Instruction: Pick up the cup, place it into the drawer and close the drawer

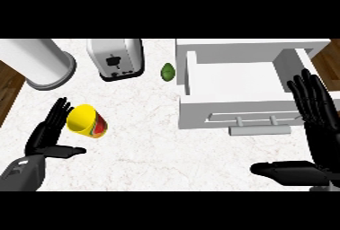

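The yellow plastic cup with a red and green print (pixel 87 121) stands upright on the white marbled table (pixel 146 139), just to the right of the left robot hand (pixel 48 132), whose straight, spread fingers stand right beside its rim, thumb pointing right below it. The open white drawer with a grey bar handle (pixel 232 96) sits just left of the right robot hand (pixel 312 121), which is open too, fingers straight, near the drawer's right side. Well beyond the left robot hand stand a silver toaster (pixel 116 58), a white cylindrical canister (pixel 40 63) and a small green fruit (pixel 168 71).
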